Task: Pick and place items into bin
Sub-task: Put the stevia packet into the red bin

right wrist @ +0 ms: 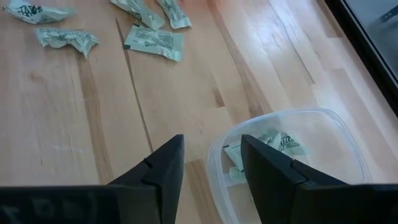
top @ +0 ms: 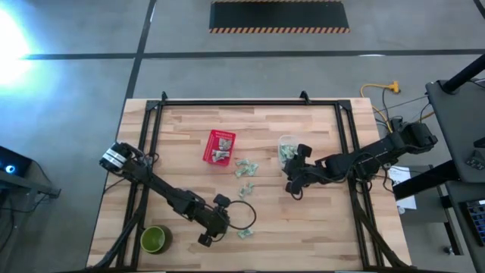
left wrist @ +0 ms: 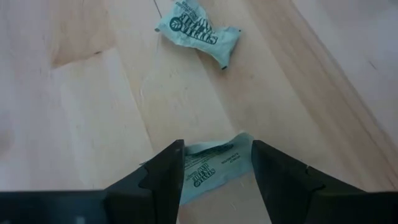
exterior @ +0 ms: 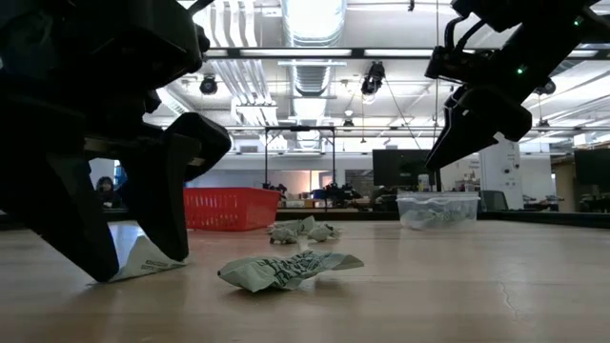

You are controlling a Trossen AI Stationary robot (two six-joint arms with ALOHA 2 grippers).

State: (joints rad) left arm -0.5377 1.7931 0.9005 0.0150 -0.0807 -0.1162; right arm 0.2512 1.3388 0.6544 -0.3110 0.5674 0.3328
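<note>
Between left gripper (left wrist: 214, 171) fingers: packet (left wrist: 208, 163) (flat on table).

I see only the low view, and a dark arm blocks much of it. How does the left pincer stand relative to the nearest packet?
Observer: The left pincer is open, straddling a small pale green-and-white packet that lies flat on the wooden table.
Operator: And the right one?
Observer: The right pincer, open and empty, hangs over the rim of the clear plastic tub.
Operator: Anything in the red basket?
Observer: The red plastic basket holds several packets.
</note>
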